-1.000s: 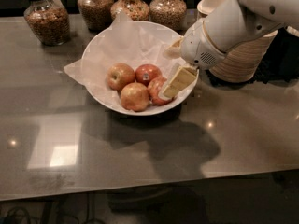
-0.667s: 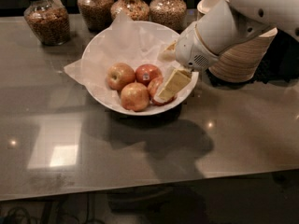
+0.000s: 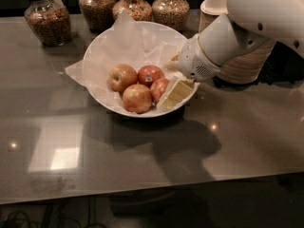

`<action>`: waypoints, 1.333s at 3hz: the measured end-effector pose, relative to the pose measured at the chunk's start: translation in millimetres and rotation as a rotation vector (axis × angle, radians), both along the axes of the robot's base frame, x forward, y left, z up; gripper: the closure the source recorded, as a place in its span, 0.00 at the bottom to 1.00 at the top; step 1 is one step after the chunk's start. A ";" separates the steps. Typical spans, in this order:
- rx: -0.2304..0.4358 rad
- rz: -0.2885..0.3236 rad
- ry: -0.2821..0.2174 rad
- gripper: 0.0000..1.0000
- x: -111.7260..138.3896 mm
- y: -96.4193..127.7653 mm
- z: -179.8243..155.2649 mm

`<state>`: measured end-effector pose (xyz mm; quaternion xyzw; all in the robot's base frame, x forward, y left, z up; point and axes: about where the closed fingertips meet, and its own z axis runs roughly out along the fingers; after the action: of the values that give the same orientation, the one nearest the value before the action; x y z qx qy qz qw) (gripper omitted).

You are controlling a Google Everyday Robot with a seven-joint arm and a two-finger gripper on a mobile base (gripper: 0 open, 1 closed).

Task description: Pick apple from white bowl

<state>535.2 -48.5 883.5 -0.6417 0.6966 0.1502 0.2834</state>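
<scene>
The white bowl (image 3: pixel 102 51), wide and lined with crinkled white paper, stands in the middle of the dark table. It holds several apples. The red-orange apple (image 3: pixel 159 88) lies at the right of the group, partly hidden by my gripper. A darker red apple with a sticker (image 3: pixel 149 73) lies behind it. A paler apple (image 3: pixel 121 76) lies at the left and another (image 3: pixel 137 98) at the front. My gripper (image 3: pixel 175 93) reaches into the bowl from the right, low by the right rim, against the red-orange apple's right side.
Several glass jars of grain stand along the back: one at the left (image 3: pixel 46 19), others (image 3: pixel 97 7) behind the bowl. A stack of beige paper bowls (image 3: pixel 242 63) stands at the right behind my arm. The table's front edge (image 3: pixel 142 196) runs below.
My gripper has moved slightly down and toward the bowl's front rim, staying beside the red-orange apple. The apples have not moved.
</scene>
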 end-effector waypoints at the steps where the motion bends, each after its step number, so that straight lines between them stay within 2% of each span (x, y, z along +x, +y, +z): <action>1: 0.002 -0.016 0.011 0.24 1.4 -4.1 -7.6; 4: -0.006 -0.040 0.037 0.25 17.3 -11.3 -27.9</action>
<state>552.5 -59.8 855.5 -0.6258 0.7149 0.1543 0.2712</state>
